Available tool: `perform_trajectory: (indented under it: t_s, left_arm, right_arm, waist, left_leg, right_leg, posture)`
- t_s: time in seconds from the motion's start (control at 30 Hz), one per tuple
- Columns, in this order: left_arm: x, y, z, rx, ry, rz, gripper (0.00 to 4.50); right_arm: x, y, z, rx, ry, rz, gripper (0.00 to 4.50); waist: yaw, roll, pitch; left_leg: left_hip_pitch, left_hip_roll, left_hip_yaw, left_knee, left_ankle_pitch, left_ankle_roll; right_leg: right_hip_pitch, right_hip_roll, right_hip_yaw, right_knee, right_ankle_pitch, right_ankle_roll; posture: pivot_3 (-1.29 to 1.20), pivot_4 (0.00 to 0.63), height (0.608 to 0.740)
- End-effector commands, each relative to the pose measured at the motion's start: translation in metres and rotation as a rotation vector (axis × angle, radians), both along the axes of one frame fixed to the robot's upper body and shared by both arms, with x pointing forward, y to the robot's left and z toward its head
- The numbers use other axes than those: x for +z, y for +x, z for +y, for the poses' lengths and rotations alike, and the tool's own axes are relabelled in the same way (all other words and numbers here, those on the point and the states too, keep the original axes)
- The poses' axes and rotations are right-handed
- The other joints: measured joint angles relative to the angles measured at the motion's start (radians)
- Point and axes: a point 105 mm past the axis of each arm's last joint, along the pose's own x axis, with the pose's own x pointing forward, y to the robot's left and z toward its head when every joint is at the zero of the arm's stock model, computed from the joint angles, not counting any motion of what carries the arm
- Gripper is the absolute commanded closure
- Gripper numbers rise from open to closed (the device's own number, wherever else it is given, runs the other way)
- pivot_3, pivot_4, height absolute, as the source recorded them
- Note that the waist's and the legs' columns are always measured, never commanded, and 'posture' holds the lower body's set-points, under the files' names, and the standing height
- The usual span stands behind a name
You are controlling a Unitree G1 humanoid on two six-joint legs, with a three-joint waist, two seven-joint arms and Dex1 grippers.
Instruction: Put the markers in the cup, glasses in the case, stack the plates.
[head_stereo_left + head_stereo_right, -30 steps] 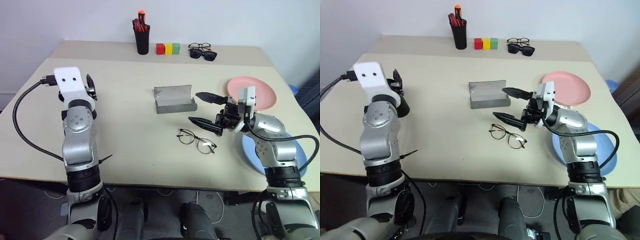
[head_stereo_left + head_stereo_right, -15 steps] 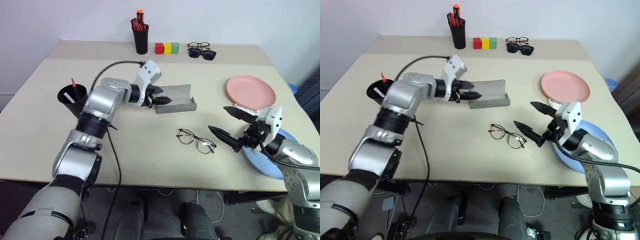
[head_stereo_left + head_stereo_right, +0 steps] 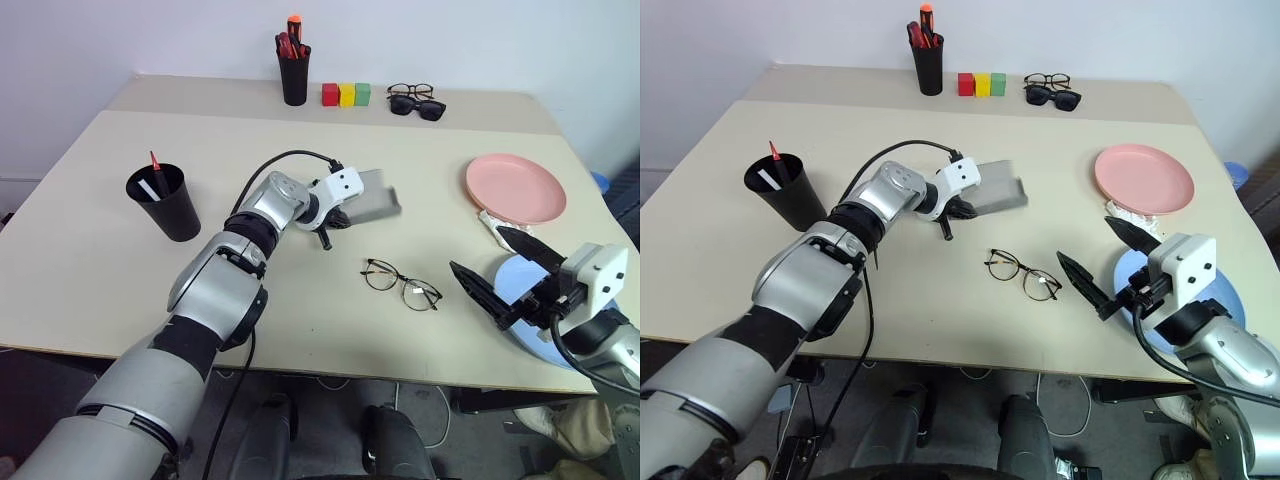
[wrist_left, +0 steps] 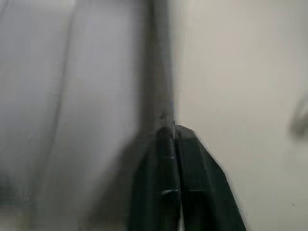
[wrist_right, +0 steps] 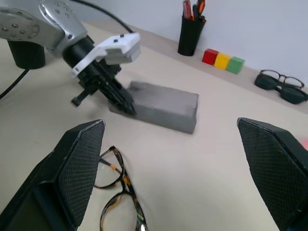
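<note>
The grey case (image 3: 375,200) lies mid-table; in the right wrist view the case (image 5: 163,113) looks like a shut box. My left gripper (image 3: 325,232) is shut, its tips pinching the case's left front edge. The wire-framed glasses (image 3: 400,285) lie in front of the case. My right gripper (image 3: 476,249) hangs wide open to the right of them, over the light blue plate (image 3: 520,292). The pink plate (image 3: 515,187) sits behind it. The black cup (image 3: 165,205) at the left holds a red marker (image 3: 154,162) and a white marker (image 3: 147,188).
A black pen pot (image 3: 293,75), three coloured blocks (image 3: 345,95), black-framed glasses and sunglasses (image 3: 418,102) line the back edge. A black cable (image 3: 275,165) loops from my left arm. A small white scrap (image 3: 493,221) lies by the pink plate.
My left arm swung from the cup across to the case and its gripper shut. The case has shifted and turned a little. My right gripper, still open, drew back from the glasses toward the blue plate.
</note>
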Motion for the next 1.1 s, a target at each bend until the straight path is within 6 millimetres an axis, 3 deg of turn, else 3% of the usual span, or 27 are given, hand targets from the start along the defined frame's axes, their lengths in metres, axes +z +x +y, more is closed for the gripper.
perform_trajectory:
  t_s: [0.03, 0.2, 0.43, 0.57, 0.77, 0.9, 1.1]
  left_arm:
    - [0.012, 0.0, -0.007, -0.027, -0.007, -0.034, 4.48]
    - [0.016, -0.008, -0.001, -0.124, -0.029, 0.01, 4.48]
    - [0.008, -0.03, 0.044, -0.238, 0.029, 0.096, 4.48]
    - [0.008, -0.062, 0.093, -0.182, 0.088, 0.115, 4.48]
    - [0.002, -0.123, 0.118, -0.245, 0.157, 0.218, 4.48]
    - [-0.002, -0.143, 0.111, -0.292, 0.16, 0.243, 4.48]
    - [-0.01, -0.125, 0.059, -0.29, 0.13, 0.189, 4.48]
  right_arm:
    - [0.012, -0.007, 0.001, -0.009, -0.002, -0.058, 0.0]
    - [0.012, -0.003, 0.003, -0.002, -0.007, -0.054, 0.0]
    - [0.008, 0.004, 0.005, 0.03, -0.001, -0.04, 0.0]
    - [0.004, 0.008, 0.007, 0.055, 0.009, -0.033, 0.0]
    - [0.003, 0.015, 0.007, 0.082, 0.009, -0.03, 0.0]
    - [0.003, 0.019, 0.007, 0.095, 0.004, -0.032, 0.0]
    - [0.004, 0.021, 0.005, 0.089, -0.001, -0.042, 0.0]
  waist:
    - [0.001, 0.0, 0.0]
    - [-0.001, 0.0, 0.0]
    - [-0.005, 0.001, 0.0]
    - [-0.029, 0.002, 0.0]
    - [-0.028, 0.003, 0.0]
    - [-0.022, 0.003, 0.0]
    - [-0.02, 0.003, 0.0]
  left_leg:
    - [0.0, 0.0, 0.0, 0.0, 0.0, 0.0]
    - [0.0, 0.0, 0.0, 0.0, 0.0, 0.0]
    - [0.001, 0.001, 0.0, -0.001, 0.0, 0.0]
    - [0.0, 0.001, -0.001, -0.001, 0.0, 0.0]
    - [0.003, 0.002, -0.001, -0.001, 0.0, 0.0]
    - [0.003, 0.002, -0.002, -0.001, 0.0, 0.0]
    - [0.002, 0.001, -0.001, 0.0, 0.0, 0.0]
  right_leg:
    - [0.0, 0.0, 0.0, 0.0, 0.0, 0.001]
    - [0.0, 0.0, 0.0, 0.0, 0.0, 0.0]
    - [-0.001, 0.001, 0.0, 0.001, 0.001, -0.002]
    - [-0.001, 0.001, 0.0, 0.001, 0.001, -0.002]
    - [0.001, 0.001, 0.001, 0.002, -0.001, -0.007]
    - [0.002, 0.0, 0.001, 0.0, -0.001, -0.009]
    - [0.002, 0.001, 0.001, 0.0, -0.002, -0.009]
  posture:
    - [0.0, 0.15, 0.74]
    - [0.0, 0.15, 0.74]
    - [0.0, 0.15, 0.74]
    - [0.0, 0.15, 0.74]
    - [0.0, 0.15, 0.74]
    - [0.0, 0.15, 0.74]
    - [0.0, 0.15, 0.74]
